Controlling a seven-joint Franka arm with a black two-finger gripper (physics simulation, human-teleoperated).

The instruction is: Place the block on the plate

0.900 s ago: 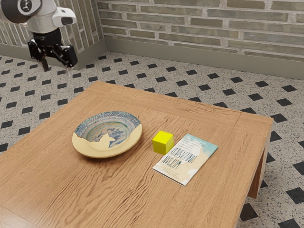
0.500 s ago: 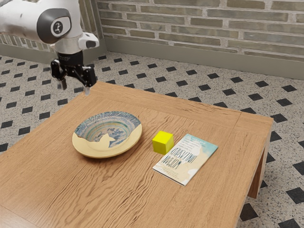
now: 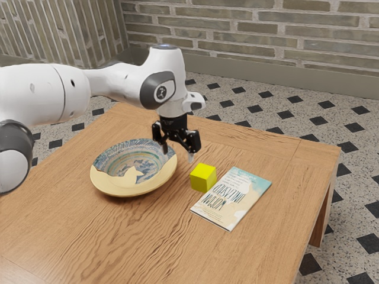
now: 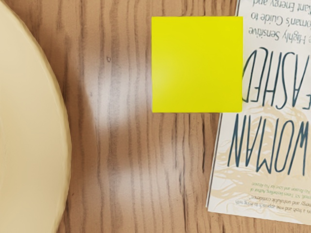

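Your end effector (image 3: 177, 156) is wide, its two fingers well apart with nothing between them. In the exterior view, your arm (image 3: 121, 84) reaches in from nine o'clock, and the fingertips hang above the table (image 3: 157, 236), a little higher than the block.

You have the yellow block (image 3: 203, 177) on the bare wood, off the plate (image 3: 121, 187), at about the plate's three o'clock as the exterior view shows it. From the block, the end effector sits between ten and eleven o'clock, near but apart. The plate has a blue-patterned part and a plain cream part (a rather ragged line divides them).

The booklet (image 3: 231, 198) lies flat at the block's four o'clock, just beside it; you can't tell whether the two touch. Your wrist view shows the block's flat yellow top, with bare wood between it and the plate's cream rim, and WOMAN printed on the booklet.
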